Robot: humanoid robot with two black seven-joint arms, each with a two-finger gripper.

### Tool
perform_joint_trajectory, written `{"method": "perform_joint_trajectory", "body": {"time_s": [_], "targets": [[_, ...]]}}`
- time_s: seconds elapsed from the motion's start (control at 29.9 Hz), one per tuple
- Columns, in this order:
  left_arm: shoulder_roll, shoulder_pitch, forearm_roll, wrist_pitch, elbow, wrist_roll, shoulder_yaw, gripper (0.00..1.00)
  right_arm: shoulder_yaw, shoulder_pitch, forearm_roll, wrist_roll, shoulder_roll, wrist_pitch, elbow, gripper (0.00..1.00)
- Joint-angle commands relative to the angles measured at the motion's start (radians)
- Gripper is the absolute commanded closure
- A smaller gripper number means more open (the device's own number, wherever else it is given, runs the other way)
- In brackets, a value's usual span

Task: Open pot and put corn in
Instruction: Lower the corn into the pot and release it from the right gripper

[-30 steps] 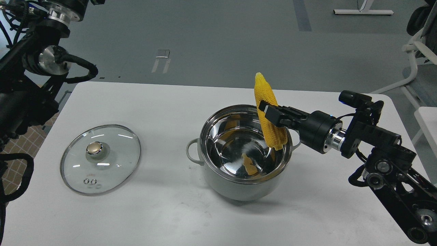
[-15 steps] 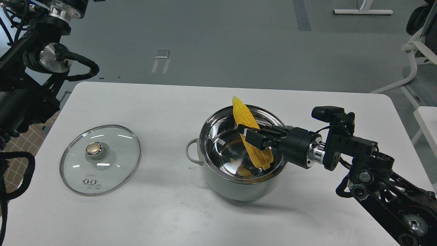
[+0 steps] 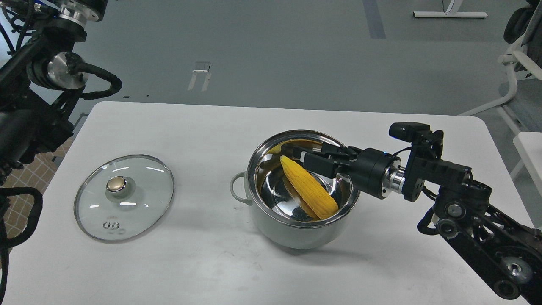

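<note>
The pale grey pot (image 3: 292,232) stands open on the white table (image 3: 203,127), right of centre, with its shiny steel inside showing. The yellow corn (image 3: 308,189) lies slanted inside the pot, its tip toward the back left and its thick end against the front right wall. My right gripper (image 3: 312,157) hovers over the pot's back right rim, just above the corn, with its fingers apart and nothing between them. My left arm rises along the left edge and its gripper is out of view.
The glass lid (image 3: 139,186) with the gold knob lies flat on the table to the pot's left. A white chair frame (image 3: 514,67) stands beyond the table's right corner. My right arm crosses the table's right side.
My right gripper lowered the upright corn into the pot and let it go. The corn tipped over and now lies in the pot. The gripper has shifted slightly.
</note>
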Motion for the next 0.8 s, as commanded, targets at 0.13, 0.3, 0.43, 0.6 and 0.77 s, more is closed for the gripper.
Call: {"method": "perform_joint_trajectory", "body": {"time_s": [0.13, 0.3, 0.43, 0.6, 0.77], "targets": [[0.011, 0.018, 0.000, -0.023, 0.003, 0.026, 0.003, 0.02, 0.365, 0.175, 0.071, 0.004, 0.282, 0.000, -0.165, 0.00], [0.011, 0.020, 0.000, -0.023, 0.014, 0.029, 0.005, 0.02, 0.515, 0.380, 0.283, 0.007, 0.282, -0.042, -0.405, 0.00], [0.009, 0.020, 0.002, -0.021, 0.015, 0.040, 0.005, 0.02, 0.541, 0.476, 0.494, 0.007, 0.265, -0.117, -0.548, 0.00], [0.012, 0.038, -0.011, -0.023, 0.015, 0.048, -0.011, 0.02, 0.543, 0.559, 0.816, 0.015, 0.170, -0.163, -0.789, 0.00], [0.046, 0.064, -0.017, -0.020, 0.014, 0.045, -0.015, 0.02, 0.549, 0.556, 1.011, 0.015, 0.140, -0.188, -0.890, 0.00]]}}
